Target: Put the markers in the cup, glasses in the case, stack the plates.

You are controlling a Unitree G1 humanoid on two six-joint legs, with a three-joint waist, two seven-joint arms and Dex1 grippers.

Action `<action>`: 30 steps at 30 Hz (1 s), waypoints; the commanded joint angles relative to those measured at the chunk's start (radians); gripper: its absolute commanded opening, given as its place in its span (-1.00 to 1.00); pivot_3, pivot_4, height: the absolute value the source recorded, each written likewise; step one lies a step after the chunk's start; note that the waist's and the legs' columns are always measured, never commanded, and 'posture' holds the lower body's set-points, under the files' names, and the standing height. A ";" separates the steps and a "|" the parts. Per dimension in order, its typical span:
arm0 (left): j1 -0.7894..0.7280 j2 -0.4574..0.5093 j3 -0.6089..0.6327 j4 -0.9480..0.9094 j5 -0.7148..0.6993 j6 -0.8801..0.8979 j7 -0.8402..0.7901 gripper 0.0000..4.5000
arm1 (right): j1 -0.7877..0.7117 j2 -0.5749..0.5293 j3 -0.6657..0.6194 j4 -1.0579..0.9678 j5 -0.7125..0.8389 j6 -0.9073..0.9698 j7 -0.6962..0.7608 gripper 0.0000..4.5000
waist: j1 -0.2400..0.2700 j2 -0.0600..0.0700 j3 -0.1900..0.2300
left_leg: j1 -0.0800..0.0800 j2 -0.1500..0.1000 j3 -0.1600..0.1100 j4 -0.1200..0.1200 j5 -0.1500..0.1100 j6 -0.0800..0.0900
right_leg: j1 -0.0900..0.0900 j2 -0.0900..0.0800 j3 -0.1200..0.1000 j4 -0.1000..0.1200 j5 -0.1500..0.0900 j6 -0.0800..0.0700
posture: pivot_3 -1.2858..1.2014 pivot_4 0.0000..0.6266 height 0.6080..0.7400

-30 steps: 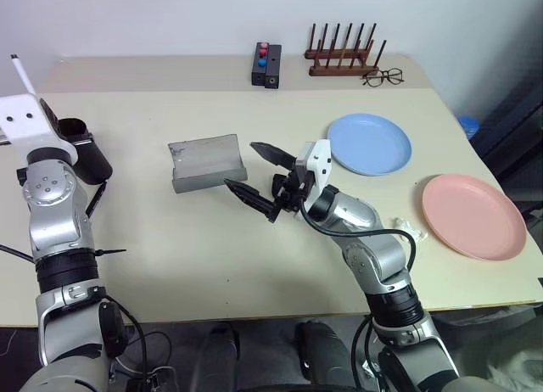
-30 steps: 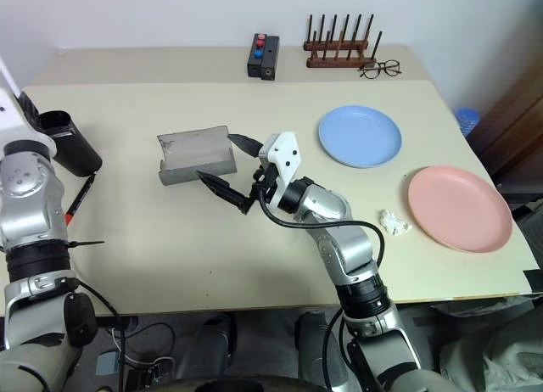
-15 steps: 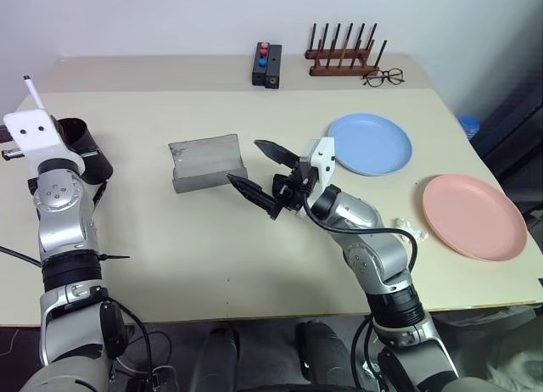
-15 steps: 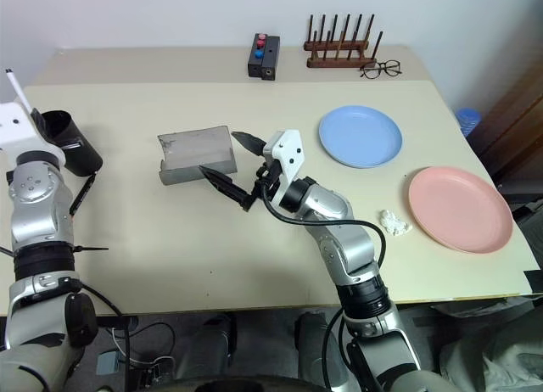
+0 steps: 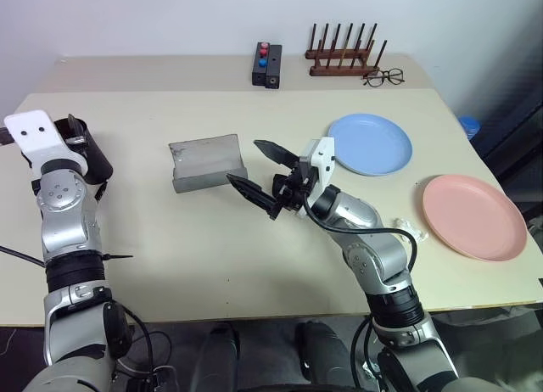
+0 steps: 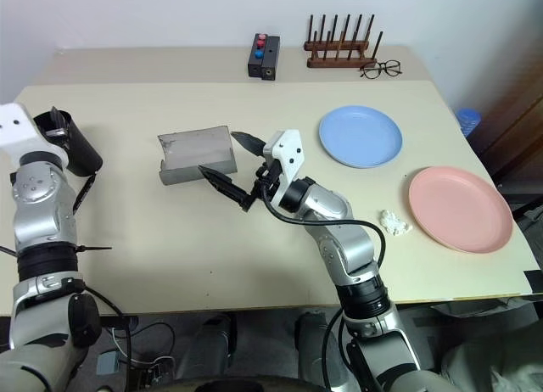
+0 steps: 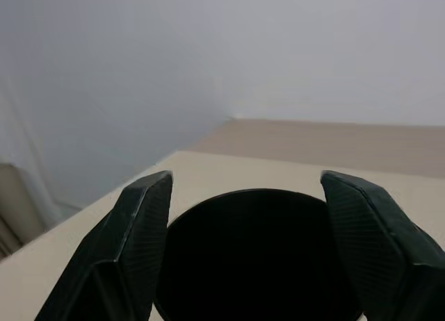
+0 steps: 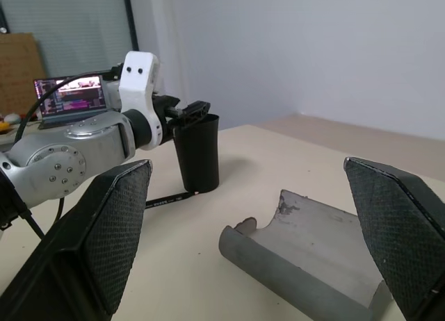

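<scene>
Black ridged fingers of the left gripper (image 7: 243, 196) stand spread above the round-rimmed dark plastic cup (image 7: 254, 258).

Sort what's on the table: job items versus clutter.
Job: cup, marker beside it, grey case, blue plate, pink plate.
Clutter: button box, peg rack, clear eyeglasses, crumpled scrap.

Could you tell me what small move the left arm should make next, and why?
Probably lift the left gripper clear of the cup and swing it down toward the marker lying on the table beside the cup's base. Its fingers stand open over the cup's mouth with nothing between them, and that marker is not yet in the cup.
</scene>
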 commanded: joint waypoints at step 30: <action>0.177 0.502 -0.049 -0.161 -0.417 1.206 -0.435 0.98 | 0.006 -0.027 -0.013 -0.011 0.004 -0.034 0.035 1.00 | -0.021 0.001 0.001 | 0.000 0.001 0.000 -0.002 0.000 0.000 | -0.008 0.001 0.001 0.011 -0.004 -0.004 | 0.03 -0.52 1.00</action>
